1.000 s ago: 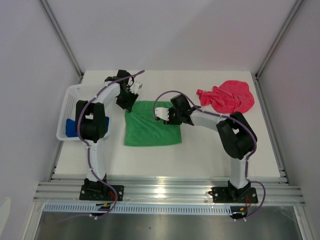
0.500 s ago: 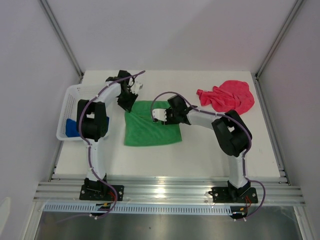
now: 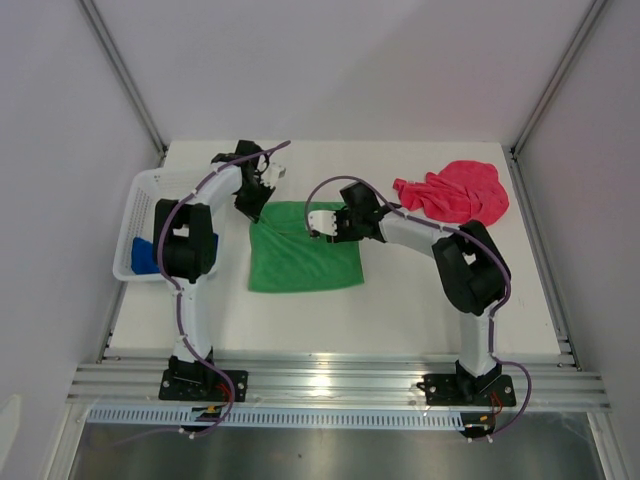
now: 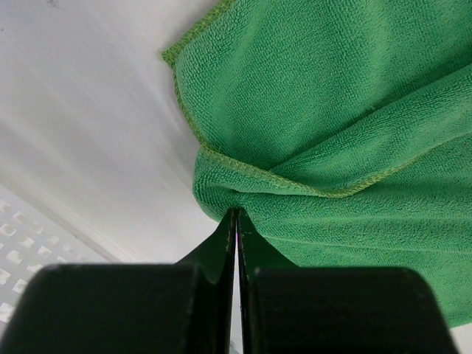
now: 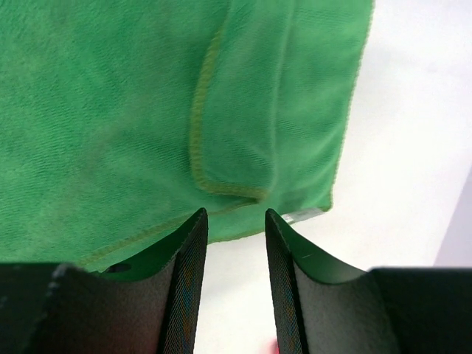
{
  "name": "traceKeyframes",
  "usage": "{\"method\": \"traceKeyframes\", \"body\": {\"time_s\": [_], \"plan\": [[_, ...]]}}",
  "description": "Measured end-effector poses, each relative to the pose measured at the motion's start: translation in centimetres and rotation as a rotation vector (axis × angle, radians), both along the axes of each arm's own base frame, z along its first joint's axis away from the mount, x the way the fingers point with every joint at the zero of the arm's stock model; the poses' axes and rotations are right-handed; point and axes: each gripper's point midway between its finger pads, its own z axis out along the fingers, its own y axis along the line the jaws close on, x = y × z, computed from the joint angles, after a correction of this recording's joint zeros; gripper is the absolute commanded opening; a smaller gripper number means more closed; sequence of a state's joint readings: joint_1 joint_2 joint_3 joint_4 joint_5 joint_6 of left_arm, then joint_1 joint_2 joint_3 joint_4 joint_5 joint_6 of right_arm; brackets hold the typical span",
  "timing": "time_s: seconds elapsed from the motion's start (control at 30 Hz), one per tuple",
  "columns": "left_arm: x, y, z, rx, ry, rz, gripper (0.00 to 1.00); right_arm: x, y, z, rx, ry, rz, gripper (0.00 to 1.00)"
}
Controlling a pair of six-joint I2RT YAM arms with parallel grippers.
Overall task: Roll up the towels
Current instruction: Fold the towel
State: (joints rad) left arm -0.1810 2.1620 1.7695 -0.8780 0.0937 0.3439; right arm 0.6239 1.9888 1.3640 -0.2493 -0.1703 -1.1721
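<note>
Overhead: I see white basket [image 3: 150, 185] far left, blue towel [image 3: 140, 256] inside. Left claw [image 3: 256, 200] sits at far-left corner of green towel [image 3: 305, 265], which lies flat mid-surface; grip unreadable from up there. Left wrist view settles it: claw pressed together, pinching bunched green hem. Right claw [image 3: 320, 222] over towel's right edge; its wrist view shows it spread, folded-over flap just ahead, nothing held. Pink towel [image 3: 455, 192] crumpled far right, overhead, plus a sliver in right wrist view. White surface [image 3: 420, 300], pale walls [image 3: 330, 70], metal rail [image 3: 330, 385] along near edge.

Bright, even light; green towel [image 5: 110, 110] slightly blurred (right wrist view).
</note>
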Motion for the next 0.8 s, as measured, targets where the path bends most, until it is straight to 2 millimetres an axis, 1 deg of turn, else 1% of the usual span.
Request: {"method": "traceKeyframes", "body": {"time_s": [0.13,0.2,0.33,0.43,0.6,0.8], "plan": [[0.0,0.0,0.0,0.0,0.0,0.0,0.01,0.8,0.9,1.1,0.013,-0.014,0.016,0.4],[0.0,0.0,0.0,0.0,0.0,0.0,0.01,1.1,1.4,1.1,0.014,-0.016,0.026,0.41],[0.0,0.0,0.0,0.0,0.0,0.0,0.01,1.0,1.5,0.0,-0.008,0.003,0.038,0.41],[0.0,0.0,0.0,-0.001,-0.001,0.0,0.01,0.6,1.3,-1.0,-0.043,0.037,0.051,0.4],[0.0,-0.2,0.0,-0.009,0.0,-0.003,0.01,0.2,1.0,-1.2,-0.069,0.055,0.066,0.41],[0.1,-0.2,0.0,-0.01,-0.004,-0.004,0.01,-0.7,0.5,-1.8,-0.112,0.081,0.098,0.41]]}}
